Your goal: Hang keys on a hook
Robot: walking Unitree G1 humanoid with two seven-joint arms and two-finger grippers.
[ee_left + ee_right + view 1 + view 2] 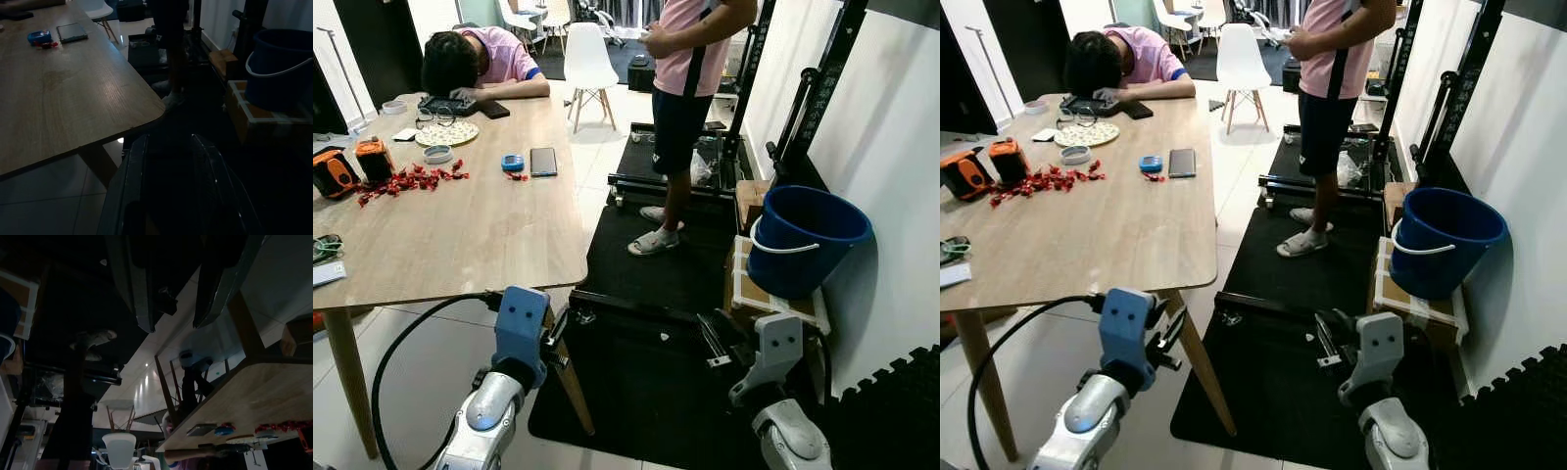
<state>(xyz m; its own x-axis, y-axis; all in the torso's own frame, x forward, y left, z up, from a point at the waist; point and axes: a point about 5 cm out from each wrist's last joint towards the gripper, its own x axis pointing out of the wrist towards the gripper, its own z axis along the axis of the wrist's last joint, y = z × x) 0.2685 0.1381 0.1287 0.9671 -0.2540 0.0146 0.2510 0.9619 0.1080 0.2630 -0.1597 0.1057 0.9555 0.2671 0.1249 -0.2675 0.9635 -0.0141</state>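
Your two silver arms sit lowest in frame: the left pincer (555,345) hangs just off the near corner of the light wooden bench (480,235), its black fingers (127,196) standing a little apart, and the right pincer (713,345) hovers over the black floor mat (656,294), its fingers (142,289) parted too with nothing between them. You can see no keys or hook that I can pick out with certainty. To your right a blue plastic bucket (805,240) rests on a taped cardboard box (773,294) against the white wall. A person in a pink shirt (690,98) stands on the mat; another (475,61) slumps head-down at the bench's far end. On the bench lie a dark phone (543,162), a small blue case (513,163) (just beside the phone) and scattered red bits (411,181).
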